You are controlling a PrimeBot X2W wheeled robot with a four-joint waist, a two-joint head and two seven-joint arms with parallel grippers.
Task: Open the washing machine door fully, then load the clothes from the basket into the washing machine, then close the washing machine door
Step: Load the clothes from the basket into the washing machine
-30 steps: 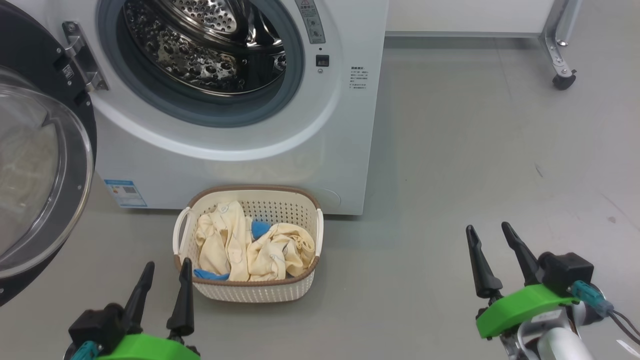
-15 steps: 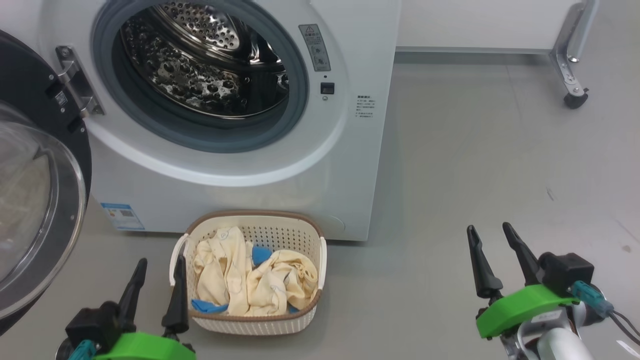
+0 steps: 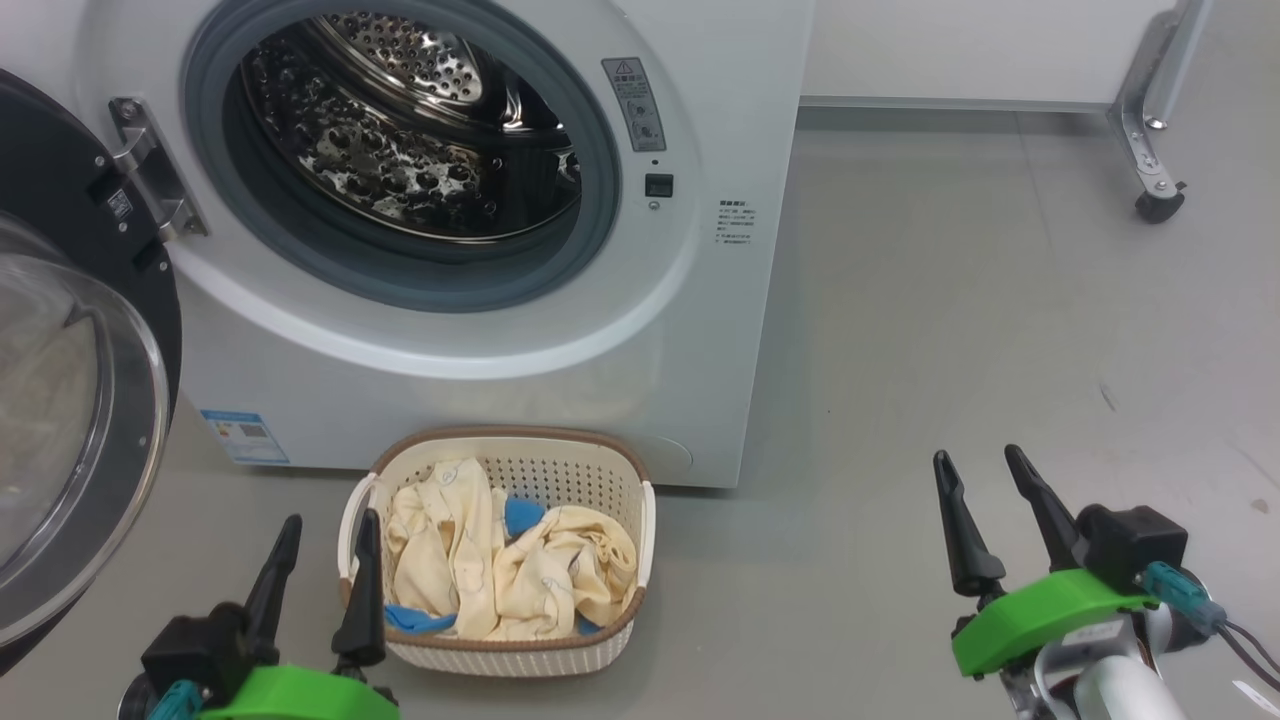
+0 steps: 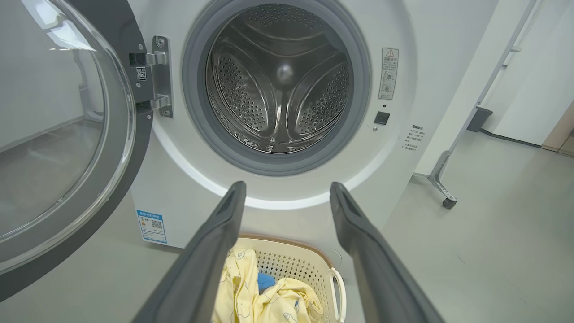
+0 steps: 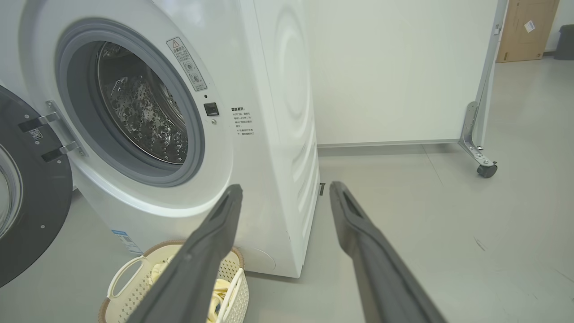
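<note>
While the washing machine door (image 3: 70,160) stands swung wide at my left, my left gripper (image 3: 331,520) and right gripper (image 3: 976,455) are both spread fully apart, holding nothing. The clothes (image 3: 520,570) lie in the basket (image 3: 520,655) on the floor before the washing machine (image 3: 700,330), just beside my left gripper.

Lab-like room: washing machine (image 3: 480,400) beside wheeled partition (image 5: 394,67).

The washing machine door (image 3: 60,420) stands open; yellow clothes (image 3: 540,580) fill the basket (image 3: 520,655).
</note>
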